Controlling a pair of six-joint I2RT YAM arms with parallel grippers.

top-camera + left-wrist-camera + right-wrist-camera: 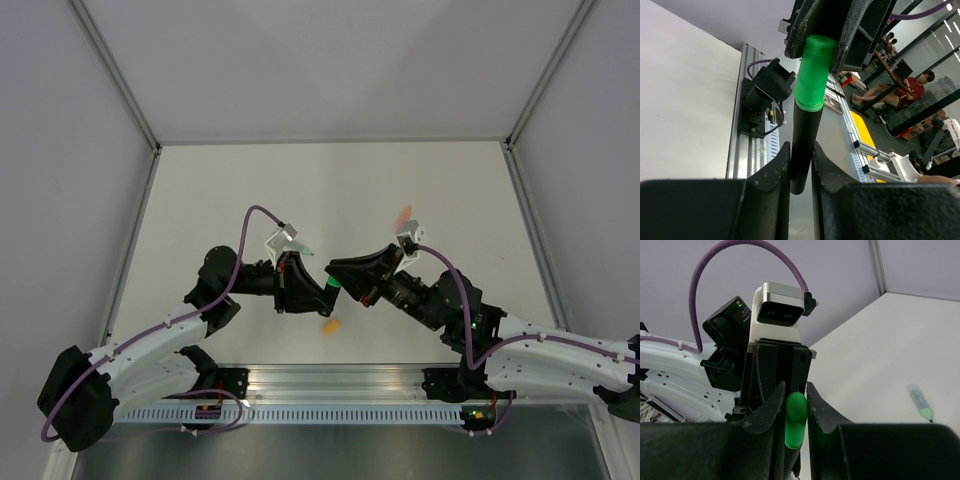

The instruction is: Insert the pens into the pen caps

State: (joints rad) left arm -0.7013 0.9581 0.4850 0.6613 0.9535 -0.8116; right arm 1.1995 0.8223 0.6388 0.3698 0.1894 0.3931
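My left gripper (801, 160) is shut on the black pen (802, 145), holding it off the table at its rear end. The bright green cap (812, 75) sits over the pen's tip, and my right gripper (795, 395) is shut on that cap (795, 420). In the top view the two grippers meet nose to nose, left (303, 285) and right (345, 280), with the green cap (331, 284) between them. A pale green pen (921, 404) lies on the table. A pale orange-pink pen (404, 217) lies behind the right wrist. A small orange cap (329, 325) lies below the grippers.
The white table (200, 200) is walled at the back and both sides. An aluminium rail (330, 395) runs along the near edge by the arm bases. The pale green pen (306, 247) lies close behind the left wrist camera.
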